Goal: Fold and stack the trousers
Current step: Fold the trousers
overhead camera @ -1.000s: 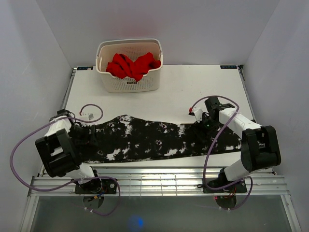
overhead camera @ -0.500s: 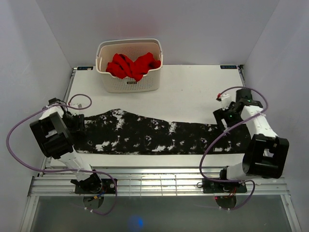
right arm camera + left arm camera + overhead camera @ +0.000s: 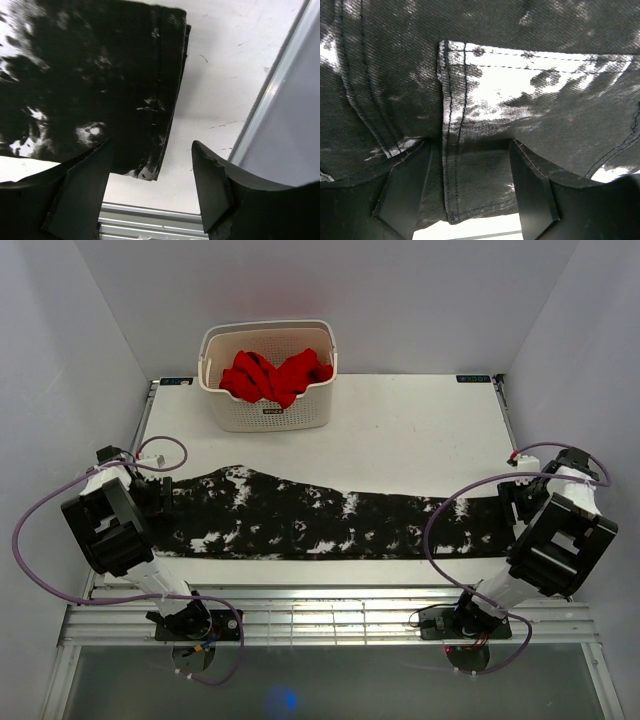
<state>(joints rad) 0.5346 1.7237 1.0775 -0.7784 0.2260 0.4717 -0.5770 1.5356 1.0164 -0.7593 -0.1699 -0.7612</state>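
The trousers (image 3: 300, 520), black with white speckles, lie stretched flat along the near part of the table, from the left edge almost to the right one. My left gripper (image 3: 155, 495) sits over their left end. In the left wrist view the left gripper (image 3: 470, 185) is open, and a stitched pocket and hem of the trousers (image 3: 520, 90) lie flat between its fingers (image 3: 402, 192). My right gripper (image 3: 515, 502) is at their right end. In the right wrist view the right gripper (image 3: 150, 187) is open, and the leg hem corner (image 3: 150, 165) lies just inside the left of its fingers (image 3: 82, 195).
A white basket (image 3: 268, 326) holding a red garment (image 3: 275, 375) stands at the back left of the table (image 3: 420, 430). The table's metal side rail (image 3: 280, 100) runs close to the right gripper. Purple cables loop beside both arms.
Both arms have swung outward, the left to the far left end of the trousers and the right to the far right end. The trousers now lie longer and flatter.
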